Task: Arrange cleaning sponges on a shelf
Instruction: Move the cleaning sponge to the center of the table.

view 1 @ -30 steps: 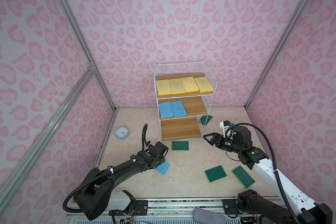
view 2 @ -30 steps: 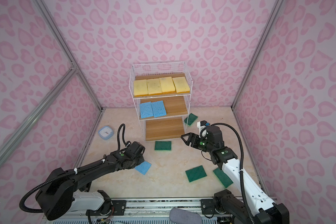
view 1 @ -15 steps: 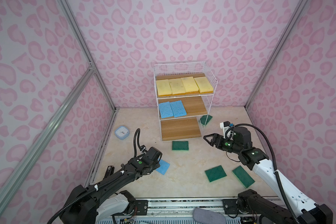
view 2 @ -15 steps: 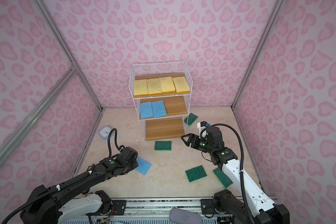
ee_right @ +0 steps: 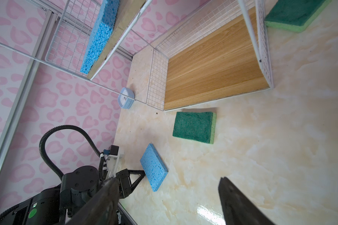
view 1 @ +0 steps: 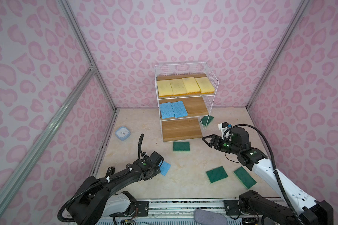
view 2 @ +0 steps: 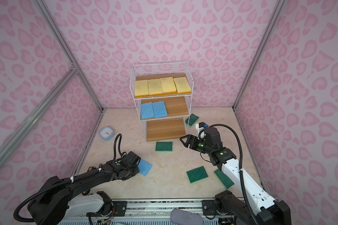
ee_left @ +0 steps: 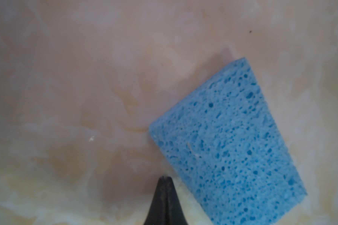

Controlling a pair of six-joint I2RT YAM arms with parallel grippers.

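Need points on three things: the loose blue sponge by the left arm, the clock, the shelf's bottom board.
loose blue sponge (ee_left: 222,148), left wrist view, middle of its porous top face.
clock (view 1: 122,132), in a top view, centre of the dial.
bottom board (view 1: 180,129), in a top view, bare wood at mid-board.

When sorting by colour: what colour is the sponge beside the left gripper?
The sponge is porous light blue, clearest in the left wrist view.

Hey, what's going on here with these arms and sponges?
Sponges are going onto the shelf: four yellow sponges on top, two blue sponges in the middle, bottom tier bare. The left end effector, shut, sits beside a third blue sponge on the floor. The right end effector hangs open and empty. Four green sponges lie on the floor.
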